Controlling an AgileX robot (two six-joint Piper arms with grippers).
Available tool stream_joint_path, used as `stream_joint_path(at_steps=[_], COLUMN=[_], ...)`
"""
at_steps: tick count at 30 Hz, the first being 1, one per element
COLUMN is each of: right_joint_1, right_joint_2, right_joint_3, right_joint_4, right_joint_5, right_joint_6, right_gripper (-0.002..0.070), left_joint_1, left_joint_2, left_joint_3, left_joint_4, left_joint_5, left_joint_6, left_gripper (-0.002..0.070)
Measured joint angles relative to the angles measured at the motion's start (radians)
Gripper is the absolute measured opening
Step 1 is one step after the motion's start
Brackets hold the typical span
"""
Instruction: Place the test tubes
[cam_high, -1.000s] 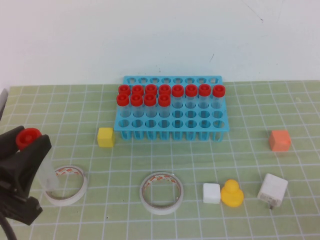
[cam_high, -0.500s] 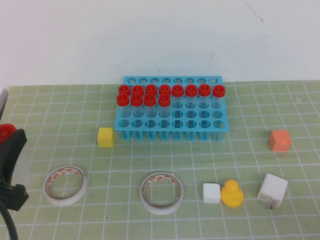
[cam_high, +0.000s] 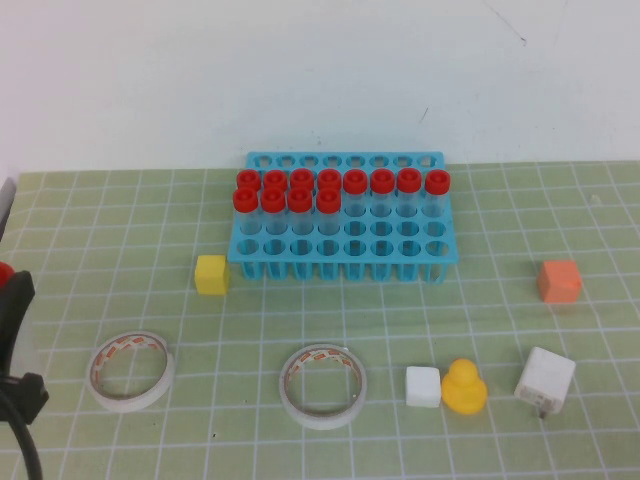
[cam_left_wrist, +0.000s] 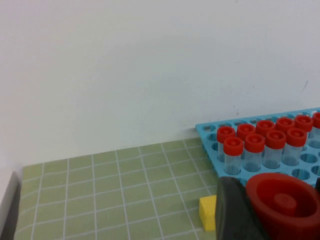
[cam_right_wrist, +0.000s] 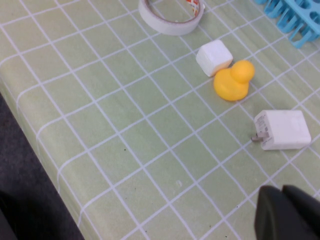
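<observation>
A blue test tube rack stands at the back middle of the green mat, with several red-capped tubes upright in its left and rear holes. At the mat's far left edge, my left gripper is shut on another red-capped test tube. The left wrist view shows that tube's red cap close up between the dark fingers, with the rack behind it. My right gripper is shut and empty, held up over the mat's near right part and short of the white charger.
A yellow cube lies left of the rack. Two tape rolls sit near the front. A white cube, yellow duck and white charger lie front right, with an orange cube beyond them.
My left gripper has drawn back to the left with the tube, from over the left tape roll almost out of the high view. Nothing else has moved.
</observation>
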Motion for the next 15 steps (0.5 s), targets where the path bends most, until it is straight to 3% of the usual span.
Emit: stream_joint_path(at_steps=[3, 10, 15], right_joint_1=[0.0, 0.0, 0.0], right_joint_2=[0.0, 0.0, 0.0], right_joint_3=[0.0, 0.0, 0.0], right_joint_4=[0.0, 0.0, 0.0], right_joint_5=[0.0, 0.0, 0.0], right_joint_6=[0.0, 0.0, 0.0], right_gripper=[-0.0001, -0.0001, -0.0001], left_joint_1=[0.0, -0.001, -0.001], left_joint_2=[0.0, 0.0, 0.0], left_joint_3=[0.002, 0.002, 0.002], left_joint_4=[0.117, 0.806, 1.19], left_joint_5=[0.02, 0.051, 0.06], left_joint_6=[-0.138, -0.962, -1.379], left_gripper=[0.0267, 0.0267, 0.0267])
